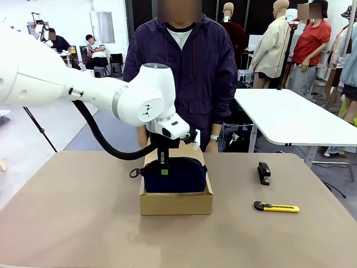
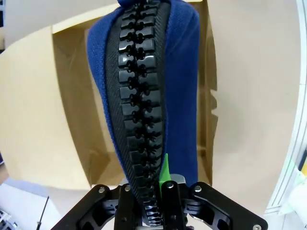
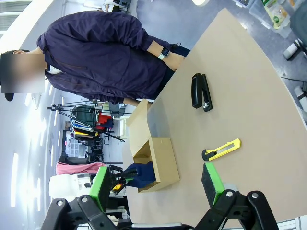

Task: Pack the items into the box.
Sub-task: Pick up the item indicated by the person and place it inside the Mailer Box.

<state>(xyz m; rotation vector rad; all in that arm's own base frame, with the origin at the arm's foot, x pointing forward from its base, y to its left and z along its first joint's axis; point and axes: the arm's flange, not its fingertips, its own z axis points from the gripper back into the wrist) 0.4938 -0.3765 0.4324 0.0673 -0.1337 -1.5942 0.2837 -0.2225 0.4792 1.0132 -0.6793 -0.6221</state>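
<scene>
Brown cardboard box (image 1: 175, 204) at mid-worktop (image 1: 72, 218) has the navy pouch (image 1: 174, 176) standing upright in it, its zipper ridge pinched by the narrowly closed left tool (image 1: 163, 163). Farther right lie the black stapler (image 1: 264, 172) and yellow utility knife (image 1: 276, 207). The right tool (image 3: 157, 184) gapes wide, empty.

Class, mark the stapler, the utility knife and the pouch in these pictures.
stapler (image 1: 264, 173), front view, middle of its black body.
utility knife (image 1: 280, 209), front view, its yellow handle.
pouch (image 1: 174, 176), front view, its navy side panel.
</scene>
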